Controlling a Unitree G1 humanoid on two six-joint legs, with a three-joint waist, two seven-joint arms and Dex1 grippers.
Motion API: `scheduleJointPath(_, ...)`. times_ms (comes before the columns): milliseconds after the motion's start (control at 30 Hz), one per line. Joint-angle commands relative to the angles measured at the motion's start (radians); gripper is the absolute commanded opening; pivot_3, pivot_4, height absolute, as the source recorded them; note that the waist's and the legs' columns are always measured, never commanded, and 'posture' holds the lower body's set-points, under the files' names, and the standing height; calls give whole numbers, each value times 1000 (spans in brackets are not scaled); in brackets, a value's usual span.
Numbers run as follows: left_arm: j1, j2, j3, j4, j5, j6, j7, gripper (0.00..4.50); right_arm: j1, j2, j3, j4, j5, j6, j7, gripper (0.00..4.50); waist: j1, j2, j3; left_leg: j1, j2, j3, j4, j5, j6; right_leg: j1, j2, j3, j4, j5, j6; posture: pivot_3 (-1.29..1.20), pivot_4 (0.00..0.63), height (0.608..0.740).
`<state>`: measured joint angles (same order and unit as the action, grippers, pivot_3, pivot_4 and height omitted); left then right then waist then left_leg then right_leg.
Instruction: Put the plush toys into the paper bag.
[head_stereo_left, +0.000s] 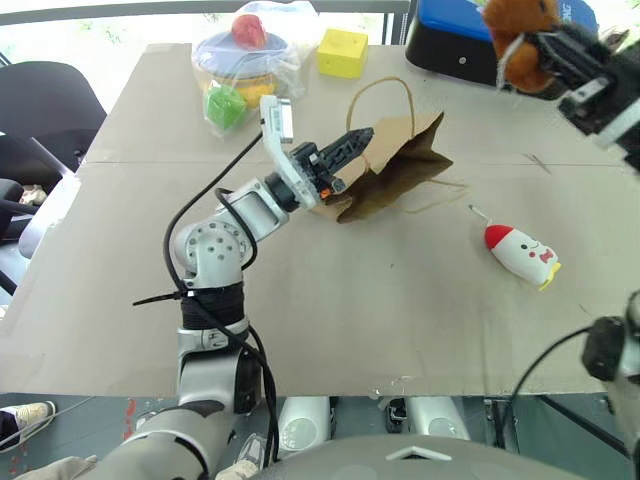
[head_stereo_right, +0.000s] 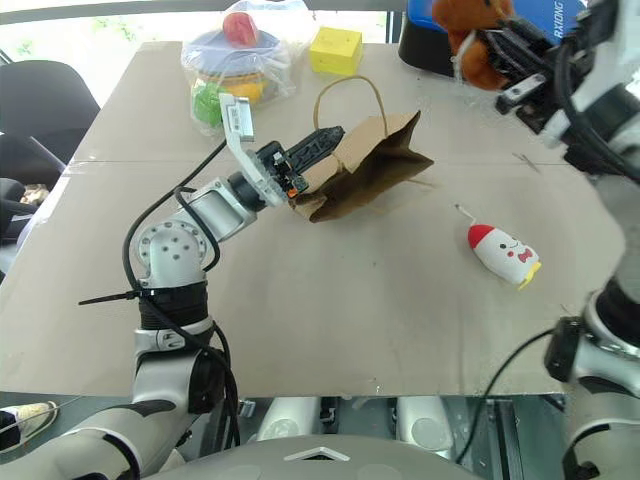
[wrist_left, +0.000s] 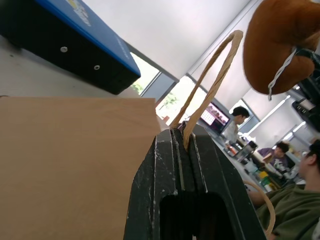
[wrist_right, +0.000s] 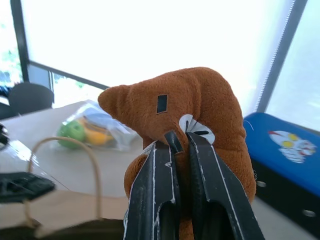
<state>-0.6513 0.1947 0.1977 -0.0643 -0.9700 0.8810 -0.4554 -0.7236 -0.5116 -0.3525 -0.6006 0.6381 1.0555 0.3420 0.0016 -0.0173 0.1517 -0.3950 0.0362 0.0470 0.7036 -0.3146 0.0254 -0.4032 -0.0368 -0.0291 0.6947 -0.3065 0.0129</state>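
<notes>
Above the far right of the tabletop (head_stereo_left: 400, 300), the right claw (head_stereo_left: 528, 52) is clamped on the brown plush toy (wrist_right: 190, 115) — lifted clear. The left claw (head_stereo_left: 350, 145) pinches the paper bag (head_stereo_left: 395, 170) by its handle; the white plush toy (head_stereo_left: 522, 253) lies at right — well apart from the bag.

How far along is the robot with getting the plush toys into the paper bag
Nothing is in the paper bag yet. In hand: the left end effector is shut on the bag's edge by its handle, and the right end effector is shut on the brown plush toy, held in the air off the table. Left: drop that toy in, then fetch the white plush toy lying on the table.
</notes>
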Motion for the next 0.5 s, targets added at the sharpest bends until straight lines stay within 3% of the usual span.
scheduleJointPath(33,-57,-41,82,30,-117,30,72,0,85,143,129,-57,-63,-119,-110,51,0,0,0,0,0,0,0,0,0,0,0,0,0,0,0,0,150,729)
scheduleJointPath(133,-86,-70,144,59,-216,60,161,0,203,213,280,-28,-167,-253,-122,51,0,0,0,-2,0,0,0,0,0,-1,0,0,0,0,0,0,150,729)
scheduleJointPath(267,-106,-99,203,69,-327,67,279,0,328,229,431,26,-270,-414,-75,51,-4,-1,0,-4,0,1,0,0,0,-4,0,1,0,0,0,0,150,729)
scheduleJointPath(500,-83,-98,194,30,-402,72,355,0,333,157,558,119,-363,-511,51,51,-14,-1,0,-2,0,0,0,0,0,-4,0,1,1,0,0,0,150,729)
